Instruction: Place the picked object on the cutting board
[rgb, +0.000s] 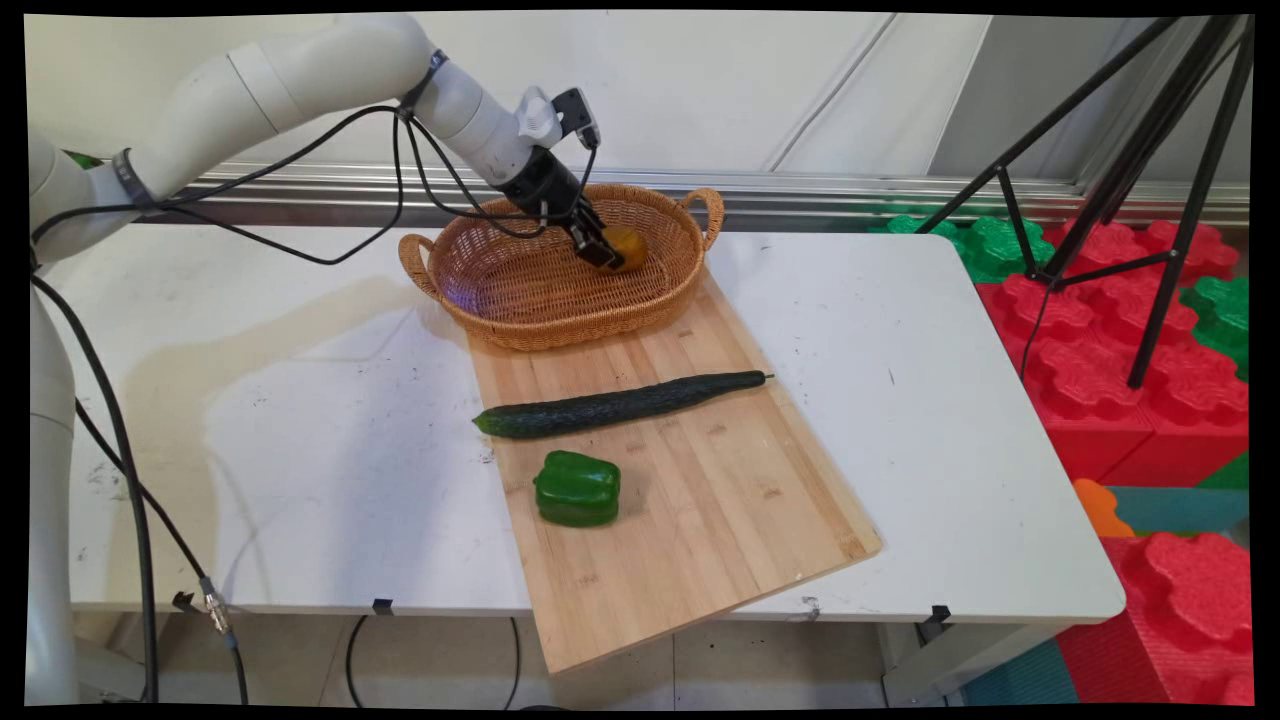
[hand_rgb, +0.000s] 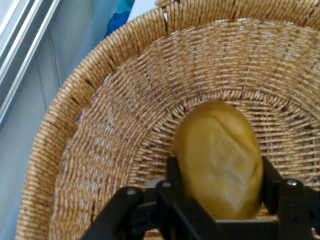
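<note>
On the board (rgb: 700, 500), basket (rgb: 520, 300), cucumber (rgb: 620, 403), pepper (rgb: 577, 488); tool (rgb: 603, 252) grips potato (hand_rgb: 220, 160).

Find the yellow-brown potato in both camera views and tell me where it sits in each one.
Main view: the potato lies inside the wicker basket at the table's far side, between the fingers of the gripper.
Hand view: the potato sits right of centre, low in the picture.
Shared landmark: the basket's woven wall.

Main view high, looking across table (rgb: 900, 330), hand view close, both sharing basket (rgb: 520, 300).
</note>
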